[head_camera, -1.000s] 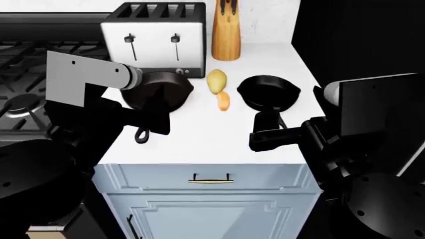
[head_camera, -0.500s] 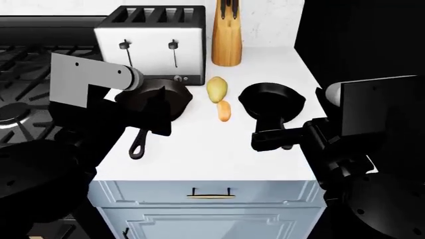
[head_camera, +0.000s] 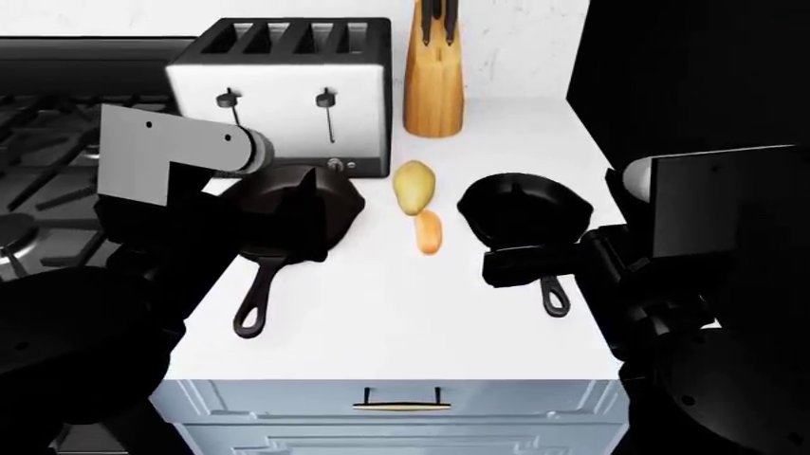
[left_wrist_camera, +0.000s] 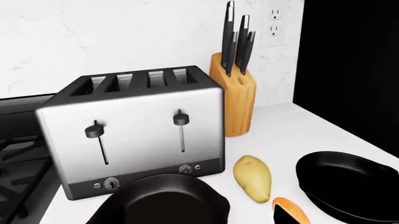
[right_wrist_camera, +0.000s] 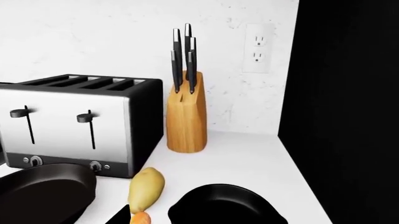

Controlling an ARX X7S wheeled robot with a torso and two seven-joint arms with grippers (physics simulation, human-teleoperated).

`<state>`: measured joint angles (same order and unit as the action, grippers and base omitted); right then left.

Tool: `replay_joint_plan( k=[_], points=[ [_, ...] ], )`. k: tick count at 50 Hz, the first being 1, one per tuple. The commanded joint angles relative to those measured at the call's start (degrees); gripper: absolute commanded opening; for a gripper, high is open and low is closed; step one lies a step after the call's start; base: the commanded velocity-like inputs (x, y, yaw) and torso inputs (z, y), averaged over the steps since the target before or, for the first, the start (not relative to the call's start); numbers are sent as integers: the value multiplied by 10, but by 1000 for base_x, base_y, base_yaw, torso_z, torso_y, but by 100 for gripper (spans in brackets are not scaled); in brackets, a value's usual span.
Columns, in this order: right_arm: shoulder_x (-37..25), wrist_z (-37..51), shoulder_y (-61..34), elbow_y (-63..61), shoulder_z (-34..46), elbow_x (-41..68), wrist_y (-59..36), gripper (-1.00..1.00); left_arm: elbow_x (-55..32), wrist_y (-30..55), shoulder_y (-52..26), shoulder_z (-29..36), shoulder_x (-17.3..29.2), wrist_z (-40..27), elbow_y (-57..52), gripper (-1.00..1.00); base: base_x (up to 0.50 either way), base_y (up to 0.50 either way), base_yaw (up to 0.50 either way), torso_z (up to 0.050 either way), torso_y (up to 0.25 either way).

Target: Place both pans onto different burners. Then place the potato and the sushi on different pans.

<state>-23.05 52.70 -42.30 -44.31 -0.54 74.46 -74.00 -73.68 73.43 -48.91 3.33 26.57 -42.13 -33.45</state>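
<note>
Pans rest on the white countertop (head_camera: 379, 313), not on the burners: the larger skillet (head_camera: 285, 223) lies before the toaster (head_camera: 281, 90), handle toward the counter edge; the smaller pan (head_camera: 522, 210) sits at the right. Between them lie the potato (head_camera: 413, 187) and, just in front of it, the sushi (head_camera: 430, 231). The left gripper (head_camera: 285, 213) hovers over the skillet, the right gripper (head_camera: 513, 265) over the smaller pan's handle; jaw state of both cannot be determined. Stove grates (head_camera: 45, 142) lie at the far left.

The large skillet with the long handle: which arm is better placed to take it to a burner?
Probably left: the skillet lies beside the left gripper, on the stove side.
</note>
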Motion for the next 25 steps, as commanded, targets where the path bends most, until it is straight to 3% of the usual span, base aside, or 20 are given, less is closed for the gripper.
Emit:
replay_joint_plan(
  k=[1,11,16,20,25],
  points=[
    [-5,3,0,4,4,-2,5,100,-2,-6,2,3,2,0,2,100,121,0,0,0,0],
    [-11,21,-2,6,3,23,-1,100,-16,-7,1,0,4,-10,1,100,78,0,0,0,0],
    [-20,61,-3,27,-11,84,-14,100,-12,-15,13,0,8,-2,-6,100,0,0,0,0,0],
    [-42,160,-20,58,-9,205,-20,100,-8,-19,14,2,12,4,-8,100,0,0,0,0,0],
    [-86,316,-20,105,30,372,42,100,15,-35,22,11,13,24,-8,100,0,0,0,0,0]
  ],
)
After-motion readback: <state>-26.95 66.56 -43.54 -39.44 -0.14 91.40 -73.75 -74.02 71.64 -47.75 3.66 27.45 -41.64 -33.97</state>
